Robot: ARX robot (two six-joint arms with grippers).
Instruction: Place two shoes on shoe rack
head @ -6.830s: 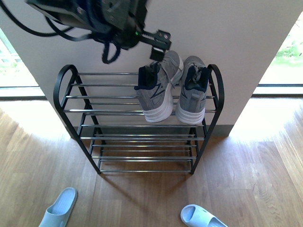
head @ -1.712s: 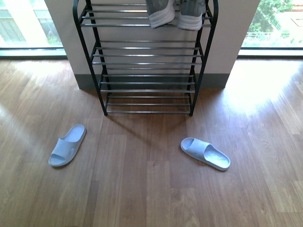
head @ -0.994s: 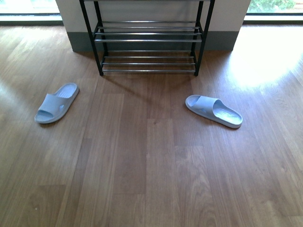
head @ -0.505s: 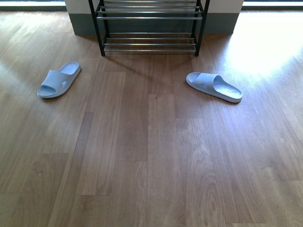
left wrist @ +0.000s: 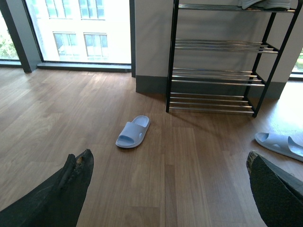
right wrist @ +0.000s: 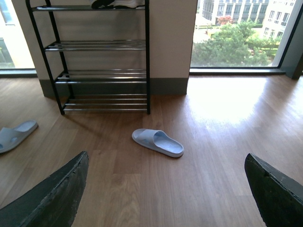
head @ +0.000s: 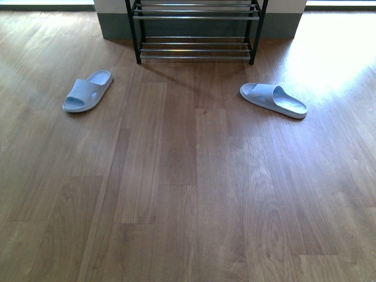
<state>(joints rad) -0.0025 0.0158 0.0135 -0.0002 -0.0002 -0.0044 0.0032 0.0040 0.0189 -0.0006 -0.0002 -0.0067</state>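
Sunlit wood floor (head: 188, 194) under shoe rack (head: 197, 56)

I get daylight in every view, with no lamp glow. In the front view the floor (head: 176, 194) is evenly lit and sharp, but a sunlit patch at its far right washes the planks almost white. The shoe rack (head: 197, 47) throws a soft shadow toward me across the boards. From the left wrist, the window (left wrist: 80, 28) is overexposed and the buildings behind it look pale. From the right wrist, the other window (right wrist: 236, 33) keeps detail in the trees, and glare spreads over the floor below it. The left tool (left wrist: 166, 160) and right tool (right wrist: 165, 157) show fingers (left wrist: 57, 198) as dark, underexposed shapes.
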